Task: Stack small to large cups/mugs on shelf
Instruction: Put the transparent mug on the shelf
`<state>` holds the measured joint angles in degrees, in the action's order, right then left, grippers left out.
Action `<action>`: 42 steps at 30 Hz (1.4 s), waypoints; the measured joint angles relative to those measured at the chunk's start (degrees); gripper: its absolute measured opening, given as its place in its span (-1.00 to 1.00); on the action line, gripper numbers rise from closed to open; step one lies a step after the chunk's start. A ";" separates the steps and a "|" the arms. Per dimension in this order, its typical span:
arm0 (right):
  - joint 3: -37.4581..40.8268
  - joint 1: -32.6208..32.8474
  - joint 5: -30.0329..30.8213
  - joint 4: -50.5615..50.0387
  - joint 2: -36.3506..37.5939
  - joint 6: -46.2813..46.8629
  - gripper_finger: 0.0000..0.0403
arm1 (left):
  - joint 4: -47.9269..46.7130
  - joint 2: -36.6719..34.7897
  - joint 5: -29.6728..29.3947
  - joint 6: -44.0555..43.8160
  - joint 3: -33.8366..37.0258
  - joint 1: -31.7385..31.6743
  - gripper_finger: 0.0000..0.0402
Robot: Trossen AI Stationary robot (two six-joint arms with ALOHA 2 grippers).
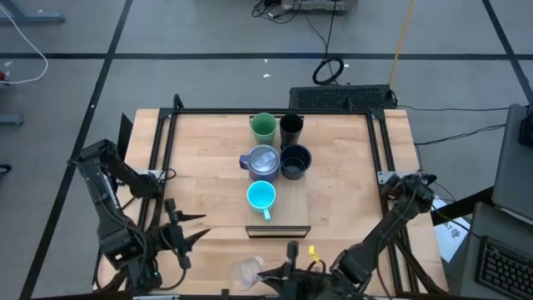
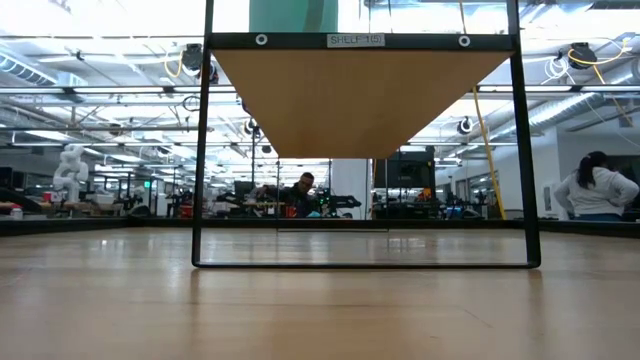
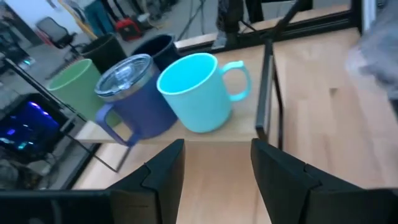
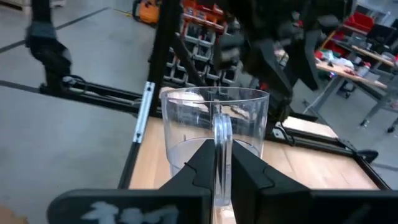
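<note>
Five vessels already on shelf [image 1: 283, 227] — cyan mug [image 1: 261, 197] nearest. Clear glass [image 4: 214, 140] left: right gripper [image 4: 217, 163] pinches its handle, shelf ahead. Left gripper [image 3: 214, 168] spread, empty — cyan mug straight ahead.

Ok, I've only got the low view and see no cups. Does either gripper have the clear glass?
Observer: Yes, the right gripper is shut on the clear glass, pinching its handle.
Operator: And the left?
Observer: The left gripper is open and empty, facing the cyan mug.
Operator: What's on the shelf?
Observer: The shelf holds five: cyan mug, lavender-grey mug, wide black mug, green cup, black tumbler.
</note>
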<state>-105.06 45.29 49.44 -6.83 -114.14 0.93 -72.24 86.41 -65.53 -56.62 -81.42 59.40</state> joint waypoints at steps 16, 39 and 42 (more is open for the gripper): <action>0.00 0.57 3.11 -1.60 1.17 -4.91 -0.91 | 16.73 0.00 1.70 10.81 8.65 -0.92 -0.07; 13.05 -0.54 2.90 1.02 11.04 -2.63 -0.91 | 47.72 -9.15 6.29 34.91 24.18 -3.75 -0.07; 24.20 -1.20 0.83 16.27 14.64 -6.87 -0.91 | 50.68 -10.99 6.85 37.36 26.09 -5.20 -0.07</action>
<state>-80.85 44.09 50.27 9.44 -99.51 -5.94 -21.56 75.42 -58.68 -19.27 -55.33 54.19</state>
